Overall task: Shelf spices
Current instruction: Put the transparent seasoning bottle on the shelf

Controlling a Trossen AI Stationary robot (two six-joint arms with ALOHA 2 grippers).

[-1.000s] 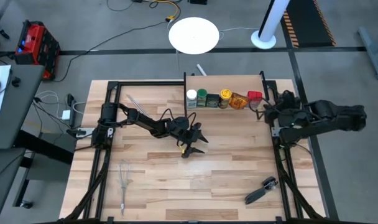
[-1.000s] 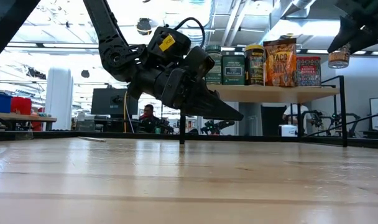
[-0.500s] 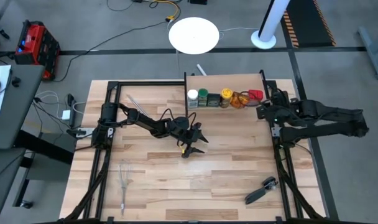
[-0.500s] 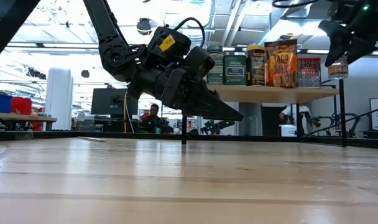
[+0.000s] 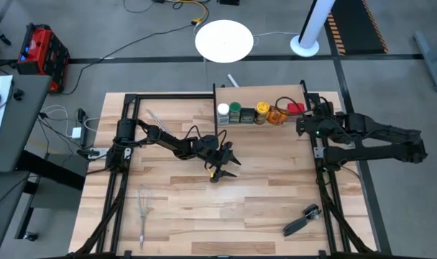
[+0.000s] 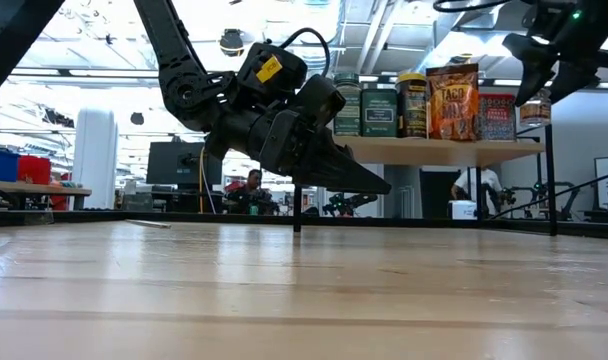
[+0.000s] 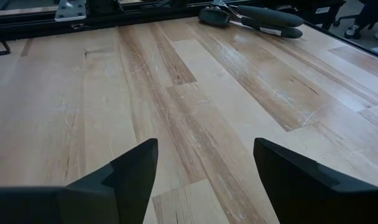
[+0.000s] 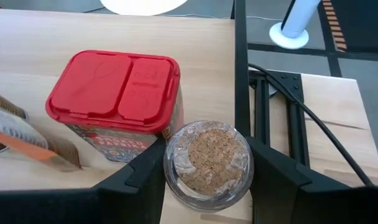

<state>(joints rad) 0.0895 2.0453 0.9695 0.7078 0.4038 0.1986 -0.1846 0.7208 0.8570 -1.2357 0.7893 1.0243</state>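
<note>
Looking straight down from the high view, the shelf (image 5: 256, 96) stands at the table's (image 5: 261, 194) far edge with a row of spices on its pale board: a white-capped jar (image 5: 223, 111), a green-capped jar (image 5: 235, 111), a dark square tin (image 5: 246, 115), a yellow-capped jar (image 5: 261, 110), an orange packet (image 5: 277, 115) and a red-lidded tin (image 5: 295, 108). The right gripper (image 5: 309, 126) sits at the shelf's right end post, close to the red-lidded tin. The left gripper (image 5: 229, 164) waits over the middle of the table, in front of the shelf. A wire whisk (image 5: 144, 208) lies near the front left, a black-handled tool (image 5: 302, 220) near the front right.

In the low view, the left gripper (image 6: 369, 182) hangs just above the tabletop, tilted down. The right gripper (image 6: 540, 78) is up at the shelf's right end, holding a small cork-topped jar (image 6: 535, 108) level with the red tin (image 6: 495, 115).

In the left wrist view, the left fingers (image 7: 136, 177) stand wide apart with nothing but bare wood between them; the black-handled tool (image 7: 251, 15) lies farther off.

In the right wrist view, the right fingers (image 8: 145, 180) are clamped on either side of the cork-topped jar (image 8: 207, 163), which sits just beside the red-lidded tin (image 8: 114, 99), above the shelf board near the black end post (image 8: 240, 68).
</note>
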